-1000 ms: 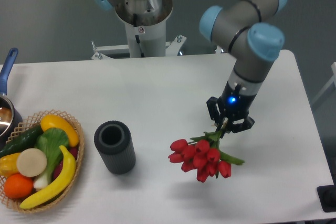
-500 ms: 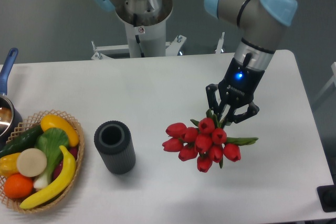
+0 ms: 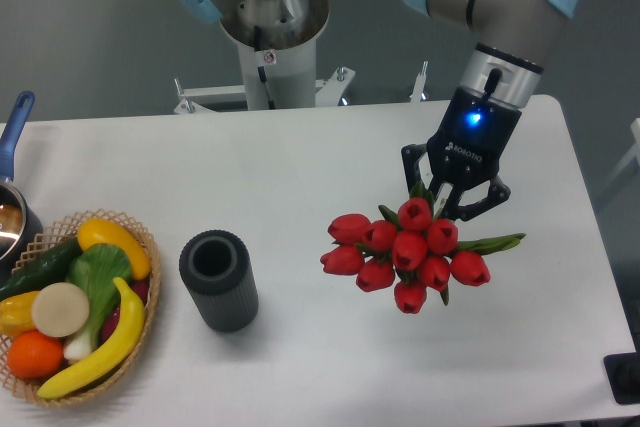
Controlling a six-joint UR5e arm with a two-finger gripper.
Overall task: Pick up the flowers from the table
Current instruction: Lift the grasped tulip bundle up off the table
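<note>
The flowers (image 3: 405, 252), a bunch of red tulips with green leaves, hang in the air above the right half of the white table (image 3: 300, 167). My gripper (image 3: 452, 199) is shut on their stems just above the blooms, and the stems are mostly hidden behind the heads and the fingers. The blooms point toward the camera. One green leaf sticks out to the right.
A dark grey cylinder vase (image 3: 218, 280) stands upright left of the flowers. A wicker basket (image 3: 143, 292) of fruit and vegetables sits at the front left. A pot with a blue handle (image 3: 14, 132) is at the left edge. The robot base (image 3: 270, 37) stands behind the table.
My gripper has risen with the flowers and moved slightly right. The bunch has risen higher above the table and the blooms have swung to face the camera.
</note>
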